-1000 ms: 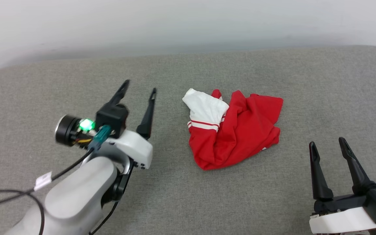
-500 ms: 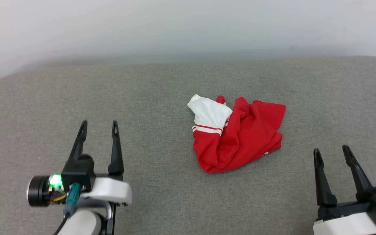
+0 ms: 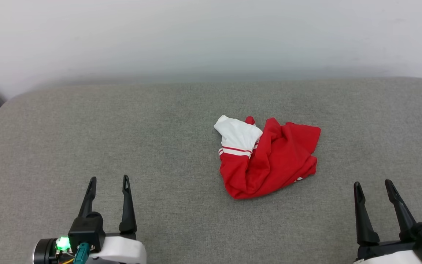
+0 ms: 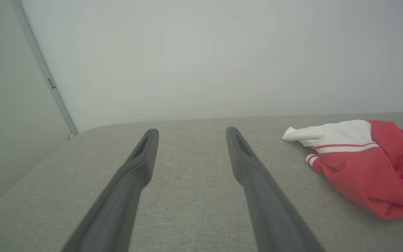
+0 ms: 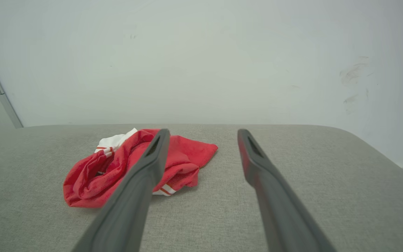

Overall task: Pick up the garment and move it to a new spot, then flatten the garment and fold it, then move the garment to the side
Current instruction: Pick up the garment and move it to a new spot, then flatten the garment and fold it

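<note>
Head view: red T-shirt crumpled in a heap on the grey fabric-covered surface, a bit right of centre, well clear of the far edge and both far rounded corners. White sleeve with red-striped trim lies on top at the heap's left, the rest is bunched red cloth. Left gripper at lower left, jaws apart, nothing between them, green light lit on its wrist. Right gripper at lower right, jaws apart too, empty. Both are well apart from the shirt, which sits between them and farther out. Pale wall behind the far edge. Left wrist view: left gripper jaws spread over bare grey fabric, T-shirt off to the right of the fingers, no contact, white sleeve end pointing towards them. Grey strip runs down the wall near the surface's far left corner. Right wrist view: right gripper jaws spread, T-shirt lying left of them and farther out. The left finger overlaps the heap in the picture, touching or not I can't tell. Scuff marks on the wall at upper right.
</note>
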{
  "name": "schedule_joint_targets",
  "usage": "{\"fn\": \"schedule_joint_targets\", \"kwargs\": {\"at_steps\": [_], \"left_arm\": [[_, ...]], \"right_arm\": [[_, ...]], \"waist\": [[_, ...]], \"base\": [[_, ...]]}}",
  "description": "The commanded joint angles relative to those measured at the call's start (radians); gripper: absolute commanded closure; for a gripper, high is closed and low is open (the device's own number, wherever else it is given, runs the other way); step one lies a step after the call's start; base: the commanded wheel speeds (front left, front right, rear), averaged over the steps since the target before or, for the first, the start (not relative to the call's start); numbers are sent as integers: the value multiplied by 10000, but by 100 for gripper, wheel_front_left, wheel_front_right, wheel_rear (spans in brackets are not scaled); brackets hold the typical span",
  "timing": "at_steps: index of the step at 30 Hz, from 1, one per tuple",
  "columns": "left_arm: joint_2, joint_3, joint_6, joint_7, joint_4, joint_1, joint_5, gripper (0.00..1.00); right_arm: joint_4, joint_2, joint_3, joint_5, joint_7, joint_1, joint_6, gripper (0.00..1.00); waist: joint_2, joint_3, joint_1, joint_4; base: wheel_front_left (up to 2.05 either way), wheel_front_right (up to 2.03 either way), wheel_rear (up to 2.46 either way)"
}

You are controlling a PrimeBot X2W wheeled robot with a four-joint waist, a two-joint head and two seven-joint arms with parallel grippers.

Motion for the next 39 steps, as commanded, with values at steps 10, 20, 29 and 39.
{"fn": "schedule_joint_targets", "kwargs": {"at_steps": [10,20,29,39], "left_arm": [[-685,859,-1004,-25,312,775,758,0],[-1329,1520,-1775,-26,405,1041,1219,0],[-1599,1876,-2144,-26,517,1049,1448,0],[-1377,2236,-2867,-26,918,-421,1702,0]], "right_arm": [[204,17,90,360,-24,465,-7,0],[283,17,208,633,-24,667,-7,0],[281,17,247,611,-24,666,-7,0],[245,17,308,498,-24,450,-7,0]], "waist": [[0,-359,0,125],[0,-483,0,208],[0,-502,0,187],[0,-367,0,-4]], "base": [[0,0,0],[0,0,0],[0,0,0],[0,0,0]]}}
